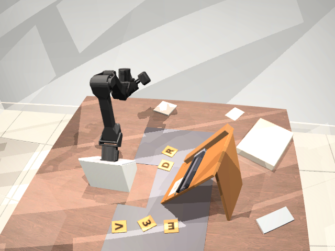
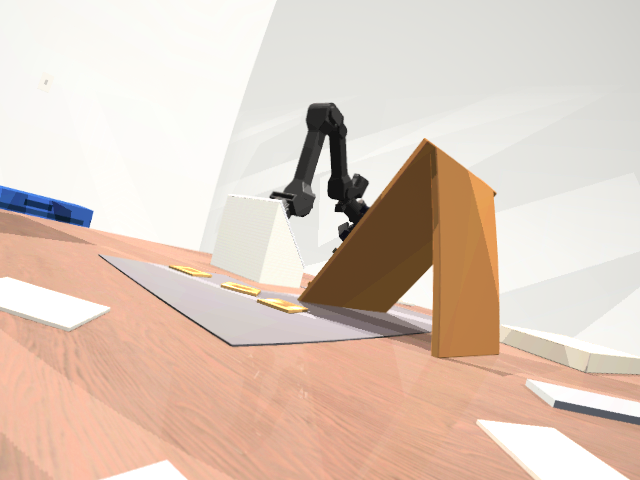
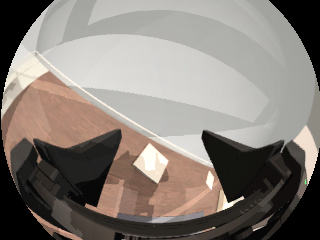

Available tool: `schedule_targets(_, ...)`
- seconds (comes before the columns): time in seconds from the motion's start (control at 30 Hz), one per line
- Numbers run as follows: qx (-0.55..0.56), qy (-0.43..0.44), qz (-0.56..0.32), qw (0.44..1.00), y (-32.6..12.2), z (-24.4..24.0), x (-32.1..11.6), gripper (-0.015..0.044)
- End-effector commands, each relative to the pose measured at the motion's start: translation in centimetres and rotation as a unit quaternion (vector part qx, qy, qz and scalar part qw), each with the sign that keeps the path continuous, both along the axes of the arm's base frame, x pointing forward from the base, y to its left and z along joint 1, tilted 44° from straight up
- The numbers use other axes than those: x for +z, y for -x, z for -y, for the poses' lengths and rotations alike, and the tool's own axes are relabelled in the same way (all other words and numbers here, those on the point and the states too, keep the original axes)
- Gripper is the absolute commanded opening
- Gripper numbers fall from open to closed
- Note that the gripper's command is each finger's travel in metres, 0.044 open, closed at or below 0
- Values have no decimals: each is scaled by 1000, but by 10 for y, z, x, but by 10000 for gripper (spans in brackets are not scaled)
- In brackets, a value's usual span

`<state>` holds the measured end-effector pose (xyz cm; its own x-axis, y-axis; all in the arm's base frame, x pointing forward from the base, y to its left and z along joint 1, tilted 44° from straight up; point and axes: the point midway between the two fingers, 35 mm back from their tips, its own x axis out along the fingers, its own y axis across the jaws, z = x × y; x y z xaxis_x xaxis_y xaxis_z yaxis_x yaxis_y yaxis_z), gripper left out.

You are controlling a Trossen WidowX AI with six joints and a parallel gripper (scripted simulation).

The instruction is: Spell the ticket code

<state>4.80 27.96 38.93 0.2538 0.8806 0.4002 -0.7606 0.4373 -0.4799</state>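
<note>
My gripper is open and empty, raised high over the far part of the table, away from the tiles. The orange board leans as a slope; its dark rail shows no yellow tile. A white ticket is by the board's lower edge, its print unreadable. Yellow tiles lie flat: an R tile, a D tile, a V-like tile, a tile like a turned 3 or E and a turned E-like tile.
A grey mat lies under the tiles. The white arm base is left of the board. A small pale block lies at the back, a thick white block right, and a white slab front right.
</note>
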Motion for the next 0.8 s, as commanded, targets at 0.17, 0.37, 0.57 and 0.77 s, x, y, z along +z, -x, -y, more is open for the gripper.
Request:
schedule_targets(0.17,-115,122,-75,983,-112,7,-91,440)
schedule_targets(0.37,-186,172,-170,952,-175,47,-150,440)
schedule_targets(0.57,-252,187,-289,905,-219,108,-207,440)
schedule_targets(0.77,-309,163,-418,839,-237,179,-261,440)
